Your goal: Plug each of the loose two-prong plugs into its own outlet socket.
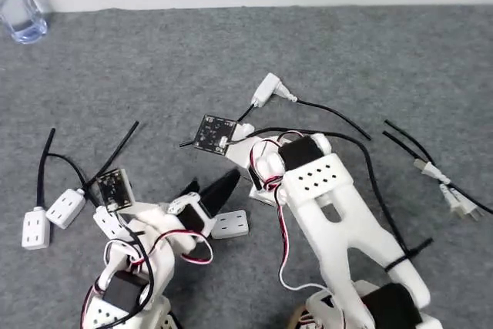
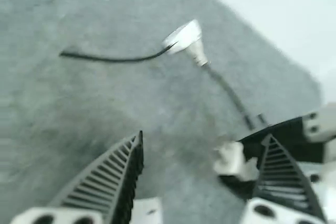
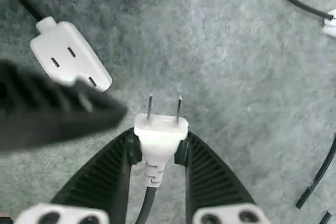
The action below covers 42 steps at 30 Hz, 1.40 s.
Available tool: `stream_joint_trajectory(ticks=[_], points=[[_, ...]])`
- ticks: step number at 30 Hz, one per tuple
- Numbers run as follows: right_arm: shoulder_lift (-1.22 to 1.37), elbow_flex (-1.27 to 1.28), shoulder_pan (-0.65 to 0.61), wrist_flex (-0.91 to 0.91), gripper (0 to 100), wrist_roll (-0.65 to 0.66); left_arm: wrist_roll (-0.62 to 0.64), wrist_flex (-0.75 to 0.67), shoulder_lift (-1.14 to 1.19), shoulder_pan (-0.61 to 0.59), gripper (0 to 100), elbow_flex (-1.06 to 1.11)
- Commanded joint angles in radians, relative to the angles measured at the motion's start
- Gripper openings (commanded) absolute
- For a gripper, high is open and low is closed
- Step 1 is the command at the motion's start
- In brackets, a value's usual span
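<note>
The right pincer (image 3: 157, 139) grips a plug (image 3: 160, 127) (prongs out) near a socket (image 3: 68, 59), the left pincer (image 2: 205, 137) gapes wide

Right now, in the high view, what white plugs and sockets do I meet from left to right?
End socket → second socket → middle socket → far connector → first plug → last plug.
</note>
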Motion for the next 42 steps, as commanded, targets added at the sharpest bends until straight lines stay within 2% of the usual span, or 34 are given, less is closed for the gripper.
stream_joint_trajectory(ticks=[1, 6, 15, 26, 34, 42], points=[[-0.042, -0.100, -0.008, 0.048, 0.8, -0.028, 0.066, -0.110, -0.012, 0.015, 33, -0.015], [-0.053, -0.187, -0.018, 0.128, 0.8, -0.068, 0.071, -0.046, -0.012, 0.081, 33, -0.015], [-0.054, -0.427, -0.186, 0.340, 0.8, -0.180, 0.072, -0.011, -0.014, 0.081, 33, -0.015], [-0.056, -0.485, -0.182, 0.397, 0.8, -0.178, 0.071, 0.005, -0.015, 0.080, 33, -0.015], [-0.101, -0.640, -0.182, 0.522, 0.8, -0.163, 0.069, 0.000, -0.015, 0.081, 33, -0.015], [-0.105, -0.647, -0.182, 0.535, 0.8, -0.166, 0.069, 0.000, -0.015, 0.081, 33, -0.015]])
